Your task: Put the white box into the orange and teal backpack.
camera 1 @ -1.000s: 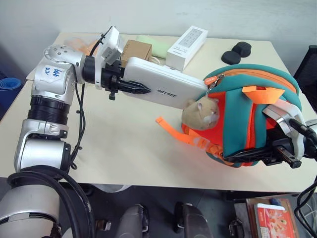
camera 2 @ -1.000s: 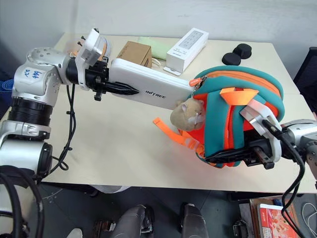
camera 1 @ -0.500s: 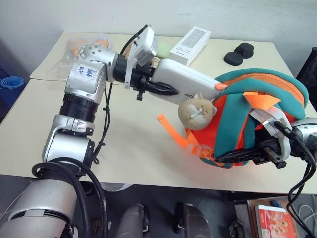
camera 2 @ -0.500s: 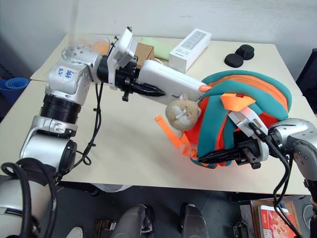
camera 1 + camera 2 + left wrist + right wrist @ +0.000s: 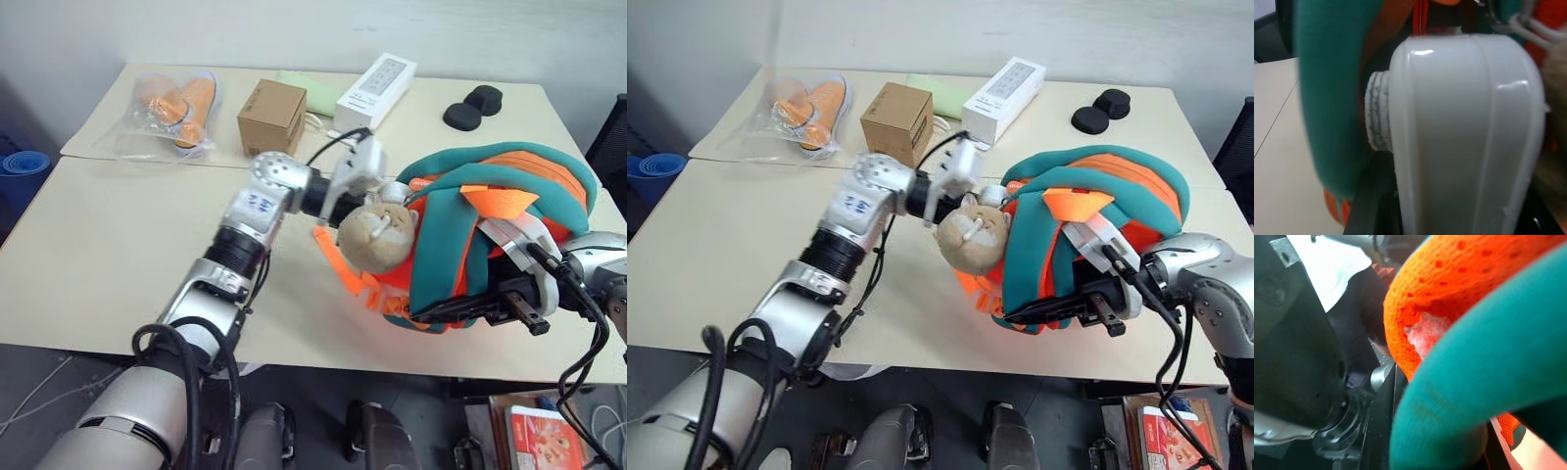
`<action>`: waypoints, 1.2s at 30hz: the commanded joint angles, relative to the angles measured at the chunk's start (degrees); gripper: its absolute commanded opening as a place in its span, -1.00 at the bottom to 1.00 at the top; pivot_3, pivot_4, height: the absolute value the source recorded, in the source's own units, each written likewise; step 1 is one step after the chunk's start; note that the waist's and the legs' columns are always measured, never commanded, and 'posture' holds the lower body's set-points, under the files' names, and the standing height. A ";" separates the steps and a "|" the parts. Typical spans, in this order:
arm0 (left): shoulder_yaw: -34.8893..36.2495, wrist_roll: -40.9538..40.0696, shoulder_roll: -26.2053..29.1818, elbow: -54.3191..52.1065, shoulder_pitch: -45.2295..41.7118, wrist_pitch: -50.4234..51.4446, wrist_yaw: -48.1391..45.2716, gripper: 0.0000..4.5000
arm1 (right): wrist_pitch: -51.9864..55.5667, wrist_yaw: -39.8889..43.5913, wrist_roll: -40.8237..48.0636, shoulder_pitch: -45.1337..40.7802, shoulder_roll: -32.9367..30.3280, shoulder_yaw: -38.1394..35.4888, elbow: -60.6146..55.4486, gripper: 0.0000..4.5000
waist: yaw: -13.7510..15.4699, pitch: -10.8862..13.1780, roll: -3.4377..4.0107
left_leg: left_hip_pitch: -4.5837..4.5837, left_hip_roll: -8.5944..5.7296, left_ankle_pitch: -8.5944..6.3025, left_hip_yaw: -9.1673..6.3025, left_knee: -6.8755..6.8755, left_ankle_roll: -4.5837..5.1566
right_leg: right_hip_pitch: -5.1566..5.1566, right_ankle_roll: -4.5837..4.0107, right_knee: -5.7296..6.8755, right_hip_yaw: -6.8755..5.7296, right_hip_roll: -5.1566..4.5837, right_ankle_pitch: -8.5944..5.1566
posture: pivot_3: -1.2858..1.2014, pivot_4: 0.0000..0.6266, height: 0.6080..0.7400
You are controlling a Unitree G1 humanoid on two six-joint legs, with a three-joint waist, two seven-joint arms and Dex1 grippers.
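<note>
The robot's left gripper [image 5: 1459, 215] is holding the flat white plastic box [image 5: 1464, 132] with rounded corners and pushing it into the small orange and teal fabric backpack [image 5: 500, 225], which is sitting on the right side of the pale table [image 5: 118, 255]. Most of the box is hiding inside. A round tan plush toy [image 5: 375, 235] is hanging by the opening. The right gripper [image 5: 490, 302] is pinching shut on the backpack's near edge.
</note>
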 commanded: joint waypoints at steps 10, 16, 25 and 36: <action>3.79 -4.13 14.92 -14.13 3.16 9.48 -10.36 0.95 | -0.40 -7.58 0.98 2.74 1.79 -4.27 -1.12 -1.00 | -2.14 -0.02 0.07 | 0.04 0.25 -0.05 0.08 -0.07 -0.21 | -0.06 -0.03 0.17 0.07 0.17 -0.02 | 0.03 -0.52 1.00; 9.21 -8.75 27.88 -26.64 7.76 16.52 -11.45 0.99 | -1.19 -9.45 0.27 3.93 2.59 -4.31 -0.70 -1.00 | -1.64 -0.03 0.07 | 0.07 0.20 0.01 0.06 -0.05 -0.27 | -0.11 -0.11 0.42 0.12 0.24 -0.06 | 0.03 -0.52 1.00; 11.50 -14.04 27.87 -44.11 12.28 27.21 0.65 0.99 | -0.71 -11.18 1.10 4.91 3.38 -4.65 -1.68 -1.00 | -1.27 -0.03 0.08 | 0.05 0.00 -0.10 -0.03 0.16 -0.02 | 0.09 -0.03 0.43 0.16 0.15 -0.02 | 0.03 -0.52 1.00; 7.13 -20.10 25.67 -49.73 13.58 35.63 2.07 0.99 | -0.28 -13.39 1.70 5.74 3.53 -5.24 -2.05 -1.00 | -1.52 -0.03 0.08 | 0.06 0.04 -0.04 -0.01 0.17 -0.06 | 0.04 -0.03 0.53 0.14 0.25 -0.02 | 0.03 -0.52 1.00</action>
